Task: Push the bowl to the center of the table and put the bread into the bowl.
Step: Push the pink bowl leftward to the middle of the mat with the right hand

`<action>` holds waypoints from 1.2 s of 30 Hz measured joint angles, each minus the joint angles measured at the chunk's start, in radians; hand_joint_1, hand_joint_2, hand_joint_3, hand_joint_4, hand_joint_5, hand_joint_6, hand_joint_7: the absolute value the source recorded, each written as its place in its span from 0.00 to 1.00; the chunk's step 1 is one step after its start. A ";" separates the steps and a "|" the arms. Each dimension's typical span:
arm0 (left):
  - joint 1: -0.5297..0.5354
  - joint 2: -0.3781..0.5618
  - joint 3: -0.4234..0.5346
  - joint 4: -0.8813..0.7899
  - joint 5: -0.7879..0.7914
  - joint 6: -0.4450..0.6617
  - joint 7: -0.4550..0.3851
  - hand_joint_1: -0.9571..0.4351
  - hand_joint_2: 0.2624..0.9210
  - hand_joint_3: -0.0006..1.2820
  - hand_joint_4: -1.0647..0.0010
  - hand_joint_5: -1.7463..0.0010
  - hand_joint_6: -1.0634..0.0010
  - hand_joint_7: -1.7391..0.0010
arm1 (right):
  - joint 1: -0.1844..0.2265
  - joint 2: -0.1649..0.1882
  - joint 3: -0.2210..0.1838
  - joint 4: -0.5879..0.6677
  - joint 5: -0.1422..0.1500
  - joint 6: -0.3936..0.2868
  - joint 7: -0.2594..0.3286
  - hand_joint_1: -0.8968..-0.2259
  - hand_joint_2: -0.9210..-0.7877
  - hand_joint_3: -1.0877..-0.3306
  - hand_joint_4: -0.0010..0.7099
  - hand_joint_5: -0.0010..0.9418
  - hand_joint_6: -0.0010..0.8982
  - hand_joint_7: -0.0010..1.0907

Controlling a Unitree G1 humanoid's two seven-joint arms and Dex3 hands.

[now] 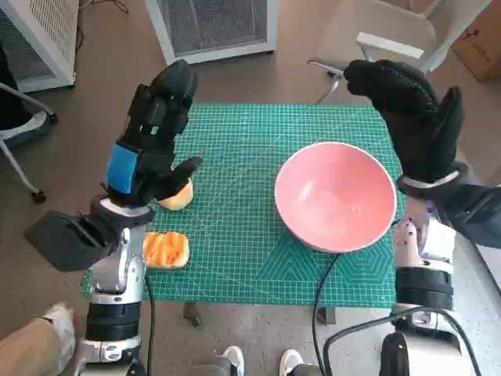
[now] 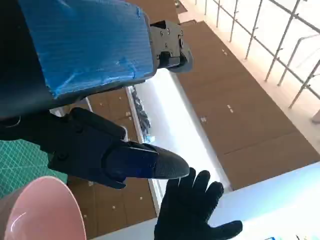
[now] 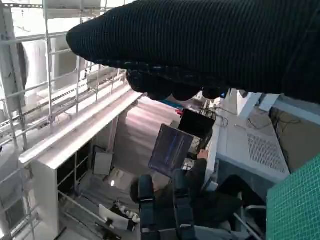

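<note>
A pink bowl [image 1: 335, 196] sits on the right half of the green cutting mat [image 1: 235, 227]; its rim [image 2: 40, 210] also shows in the left wrist view. Two pieces of bread lie at the mat's left: an orange-topped piece [image 1: 165, 250] near the front edge and a pale bun [image 1: 177, 196] partly hidden under my left hand. My left hand [image 1: 153, 137] is raised above the bun, fingers apart, holding nothing. My right hand [image 1: 415, 117], gloved, is raised upright beside the bowl's right rim, fingers spread and empty; the right hand [image 2: 192, 210] appears in the left wrist view too.
White cabinets [image 1: 215, 27] stand beyond the table's far edge. A chair [image 1: 391, 39] is at the back right. A black cable [image 1: 325, 290] hangs over the front edge below the bowl. A person's feet [image 1: 262, 362] show at the front.
</note>
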 measured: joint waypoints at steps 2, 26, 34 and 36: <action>0.000 0.000 0.000 0.000 0.000 0.000 0.000 0.25 1.00 0.15 0.91 1.00 1.00 0.70 | 0.000 0.000 0.000 0.000 0.000 0.000 0.000 0.40 0.00 0.57 0.34 0.00 0.23 0.34; 0.000 0.000 -0.001 0.016 0.001 -0.001 -0.008 0.24 1.00 0.15 0.91 1.00 1.00 0.71 | 0.002 0.000 0.001 -0.007 -0.001 -0.003 0.000 0.39 0.00 0.56 0.32 0.00 0.23 0.34; 0.000 0.000 -0.002 0.019 0.001 -0.001 -0.008 0.24 1.00 0.15 0.91 1.00 1.00 0.71 | 0.002 0.000 0.001 -0.007 -0.001 -0.001 0.000 0.39 0.00 0.56 0.32 0.00 0.23 0.34; 0.000 0.000 -0.002 0.019 0.001 -0.001 -0.008 0.24 1.00 0.15 0.91 1.00 1.00 0.71 | 0.002 0.000 0.001 -0.007 -0.001 0.000 0.000 0.39 0.00 0.56 0.32 0.00 0.23 0.34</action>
